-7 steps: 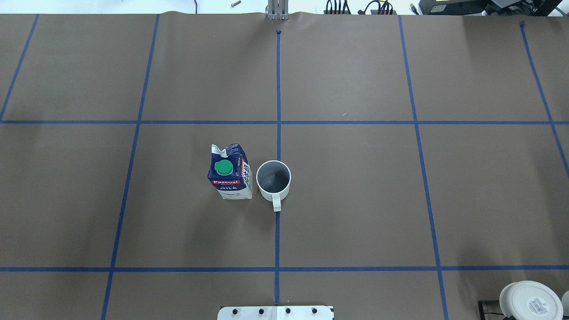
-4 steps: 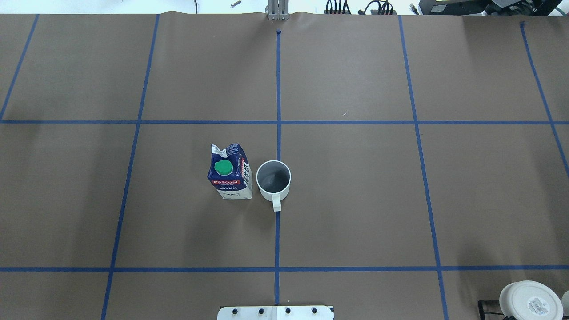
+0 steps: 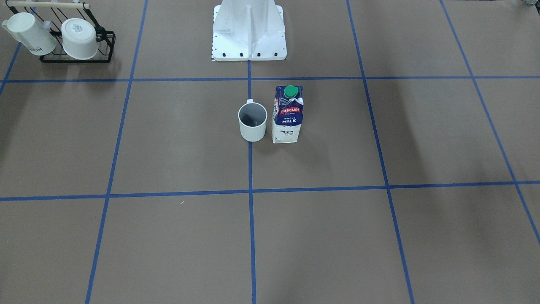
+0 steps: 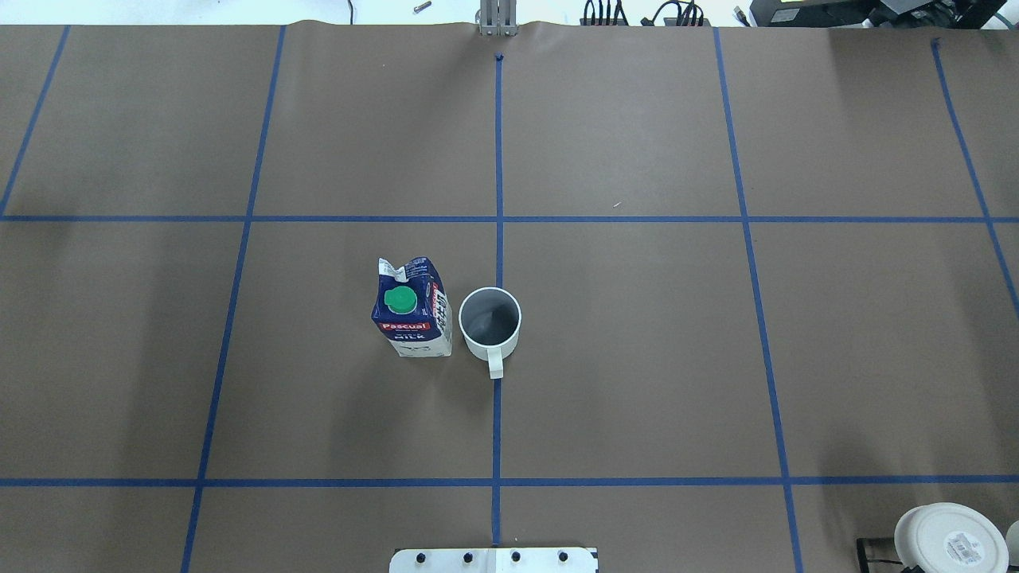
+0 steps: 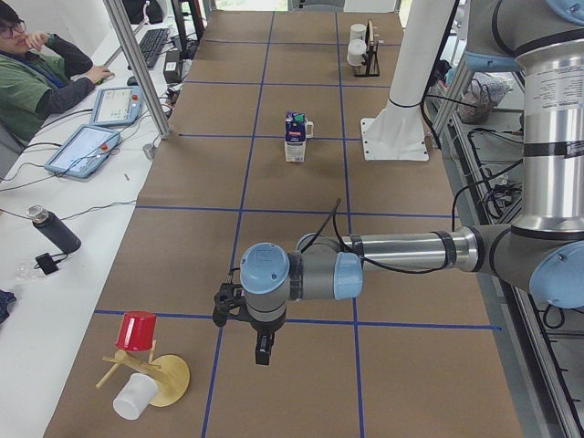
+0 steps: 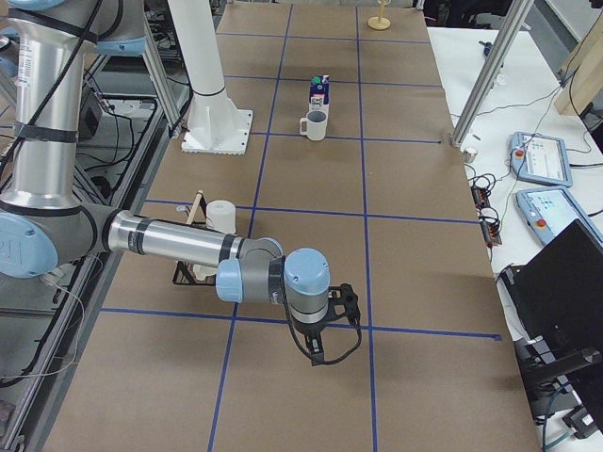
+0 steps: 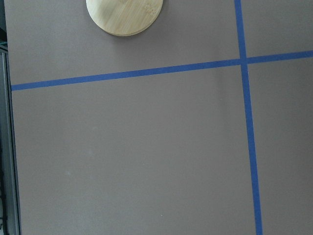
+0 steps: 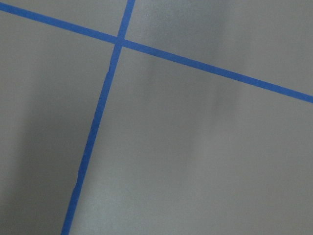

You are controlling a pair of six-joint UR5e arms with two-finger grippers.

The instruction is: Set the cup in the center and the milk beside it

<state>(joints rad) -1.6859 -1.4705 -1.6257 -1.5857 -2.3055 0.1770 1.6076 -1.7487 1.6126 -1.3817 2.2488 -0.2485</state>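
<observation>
Crossing brown tabletop (image 4: 637, 358), blue tape (image 4: 499, 159); left gripper (image 5: 262, 352), right gripper (image 6: 318, 355) spread unclear.

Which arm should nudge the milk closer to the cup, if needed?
Left, probably: the milk stands on the left half, and the cup on the centre line blocks it from the right.

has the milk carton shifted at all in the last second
No. In the overhead view the milk carton sits just left of the centre tape line, beside the cup, as before.
</observation>
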